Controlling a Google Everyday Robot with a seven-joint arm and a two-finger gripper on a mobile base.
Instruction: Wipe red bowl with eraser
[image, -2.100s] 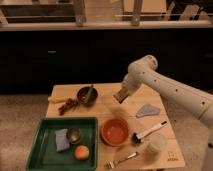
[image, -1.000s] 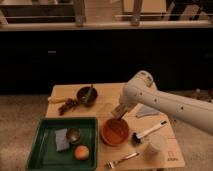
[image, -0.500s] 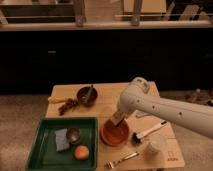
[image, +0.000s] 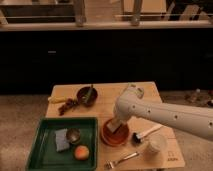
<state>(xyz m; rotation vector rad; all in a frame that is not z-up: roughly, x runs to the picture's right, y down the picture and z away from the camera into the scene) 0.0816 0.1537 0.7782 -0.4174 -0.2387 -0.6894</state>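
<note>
Camera view: two bowls, one eraser, one gripper. Red bowl (image: 105, 138): orange-red, wide, shallow, front-centre on wooden table (image: 110, 95), just right of green tray (image: 45, 122). Smaller dark brown bowl (image: 86, 95) well behind. Eraser (image: 114, 127): pale tan block inside red bowl, pinched by gripper (image: 117, 124) fingers, long axis steeply upright, lower end down.

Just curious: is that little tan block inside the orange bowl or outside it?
Inside. The eraser sits within the rim of the red bowl, right below the gripper at the arm's end, which hangs over the bowl.
</note>
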